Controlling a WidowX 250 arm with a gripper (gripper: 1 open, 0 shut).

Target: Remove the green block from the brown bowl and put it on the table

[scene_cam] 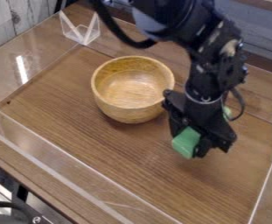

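Green block out of brown bowl, clamped in pincer, low over desk beside bowl. Bowl empty. Left: set down, release.

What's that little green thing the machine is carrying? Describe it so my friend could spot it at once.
Start at the round brown bowl on the dark wooden table. Just to its right, the black tool at the arm's end is shut on the green block, above the tabletop. It is the only bright green thing there.
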